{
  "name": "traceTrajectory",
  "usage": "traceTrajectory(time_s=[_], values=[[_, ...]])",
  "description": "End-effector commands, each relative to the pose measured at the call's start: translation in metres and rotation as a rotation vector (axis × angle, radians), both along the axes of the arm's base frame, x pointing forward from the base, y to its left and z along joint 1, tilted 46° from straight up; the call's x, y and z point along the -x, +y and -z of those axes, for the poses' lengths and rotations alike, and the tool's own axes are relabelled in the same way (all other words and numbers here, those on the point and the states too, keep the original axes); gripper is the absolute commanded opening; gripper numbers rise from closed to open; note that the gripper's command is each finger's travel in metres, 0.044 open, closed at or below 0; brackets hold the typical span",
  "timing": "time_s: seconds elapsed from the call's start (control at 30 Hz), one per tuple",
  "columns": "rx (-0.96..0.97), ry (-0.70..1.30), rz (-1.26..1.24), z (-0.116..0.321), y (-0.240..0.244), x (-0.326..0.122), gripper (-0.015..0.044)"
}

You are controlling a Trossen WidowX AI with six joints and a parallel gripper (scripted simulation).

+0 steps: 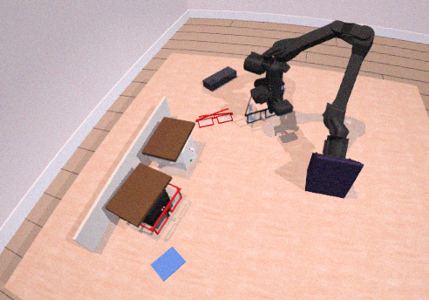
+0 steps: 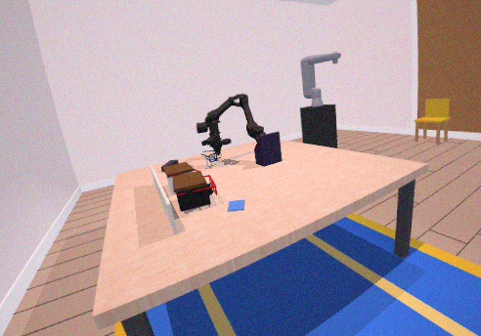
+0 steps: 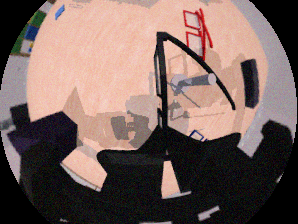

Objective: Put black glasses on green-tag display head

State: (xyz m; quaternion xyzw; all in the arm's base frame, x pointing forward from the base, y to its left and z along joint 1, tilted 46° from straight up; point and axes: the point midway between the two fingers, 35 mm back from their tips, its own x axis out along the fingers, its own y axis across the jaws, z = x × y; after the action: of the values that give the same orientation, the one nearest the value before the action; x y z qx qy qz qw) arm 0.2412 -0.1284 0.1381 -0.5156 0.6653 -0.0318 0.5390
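The black glasses (image 1: 255, 113) (image 3: 162, 60) hang in my gripper (image 1: 276, 109) (image 3: 160, 127), which is shut on the end of their front frame. They are above the table; one temple reaches back, the other is hard to make out. The white display head (image 1: 187, 157) with a small green tag (image 1: 191, 160) stands under a brown top (image 1: 169, 139), to the left of and nearer the camera than my gripper in the top view. Its face is mostly hidden. The other head (image 2: 193, 199), black, wears red glasses (image 1: 180, 190) (image 2: 213, 185) under its own brown top (image 1: 139, 194).
Folded-looking red glasses (image 1: 214, 119) (image 3: 195, 38) lie between the white head and my gripper. A small pale stand (image 3: 195, 81) and blue glasses (image 3: 197, 135) are beneath the held glasses. A dark case (image 1: 220, 78) (image 3: 249, 83), a low pale wall (image 1: 93, 235) and a blue card (image 1: 168, 263) are also there.
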Motion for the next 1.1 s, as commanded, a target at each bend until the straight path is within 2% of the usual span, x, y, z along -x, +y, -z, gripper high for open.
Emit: traceTrajectory(time_s=[0.0, 1.07], values=[[-0.003, 0.007, -0.002, 0.002, 0.000, 0.004, 0.0000], [-0.003, 0.008, -0.002, 0.001, -0.004, 0.021, 0.0000]])
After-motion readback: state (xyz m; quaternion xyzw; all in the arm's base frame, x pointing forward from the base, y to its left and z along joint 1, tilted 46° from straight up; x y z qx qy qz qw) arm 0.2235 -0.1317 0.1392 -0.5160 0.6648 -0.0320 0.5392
